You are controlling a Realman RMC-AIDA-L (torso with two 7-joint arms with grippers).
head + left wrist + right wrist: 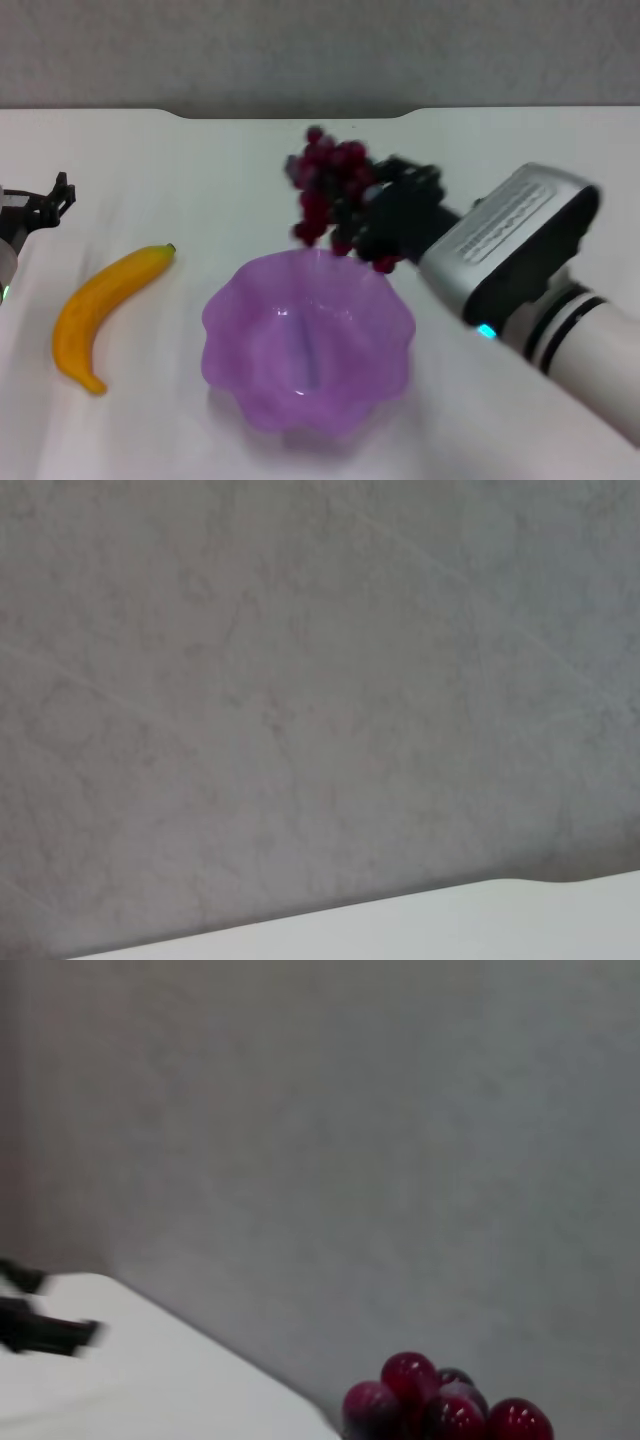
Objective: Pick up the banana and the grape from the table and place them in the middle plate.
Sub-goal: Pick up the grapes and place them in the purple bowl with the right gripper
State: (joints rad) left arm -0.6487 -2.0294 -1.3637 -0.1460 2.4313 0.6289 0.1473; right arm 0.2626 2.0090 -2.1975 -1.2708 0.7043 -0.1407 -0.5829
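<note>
One bunch, the grape (330,190), hangs clamped in the right tool (385,215) — lifted to clear the middle plate's (225,345) rim — left tool (45,205) idles open at the worktop's (520,430) left edge

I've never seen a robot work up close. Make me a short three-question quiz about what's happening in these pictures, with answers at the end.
1. True or false: the curved orange-yellow banana already lies in the translucent light purple scalloped plate.
2. Which gripper carries the bunch of dark red-purple grapes?
A. left gripper
B. right gripper
3. Fill in: the grapes are held in the air, near the plate's ____ rim.

Key
1. False. It lies on the plain white table, on the plate's left.
2. B. The right gripper has its jaws shut on the bunch; the left gripper waits at the table's left edge.
3. Far.
</note>
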